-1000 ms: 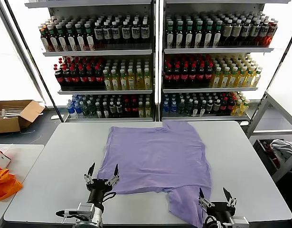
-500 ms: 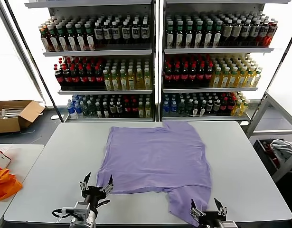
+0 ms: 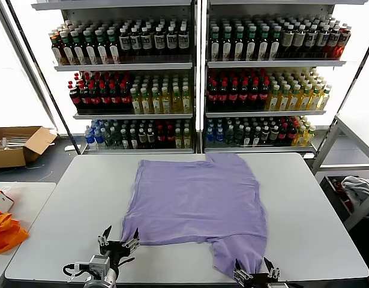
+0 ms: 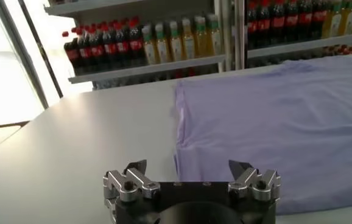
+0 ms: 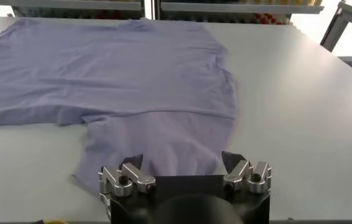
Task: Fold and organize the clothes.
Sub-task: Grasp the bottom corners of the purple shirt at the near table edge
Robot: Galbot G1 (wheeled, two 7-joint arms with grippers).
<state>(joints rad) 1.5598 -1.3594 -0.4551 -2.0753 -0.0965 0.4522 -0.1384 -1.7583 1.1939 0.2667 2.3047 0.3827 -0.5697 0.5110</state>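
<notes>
The lavender T-shirt (image 3: 196, 201) lies spread flat on the grey table (image 3: 70, 198), with one sleeve (image 3: 239, 255) reaching the front edge at the right. My left gripper (image 3: 118, 237) is open and empty at the front edge, just in front of the shirt's front-left corner (image 4: 185, 149). My right gripper (image 3: 251, 269) is open and empty at the front edge, over the end of that sleeve (image 5: 164, 143). The shirt covers the left and centre of the right wrist view (image 5: 121, 67). No print shows on the upper side.
Shelves of bottles (image 3: 190, 78) stand behind the table. An orange bag (image 3: 4, 231) lies on a side table at the left, a cardboard box (image 3: 19, 144) on the floor behind it. A cloth heap (image 3: 355, 187) lies at the right.
Both grippers have drawn back toward the table's front edge and lower in the head view, still open. The shirt has not moved.
</notes>
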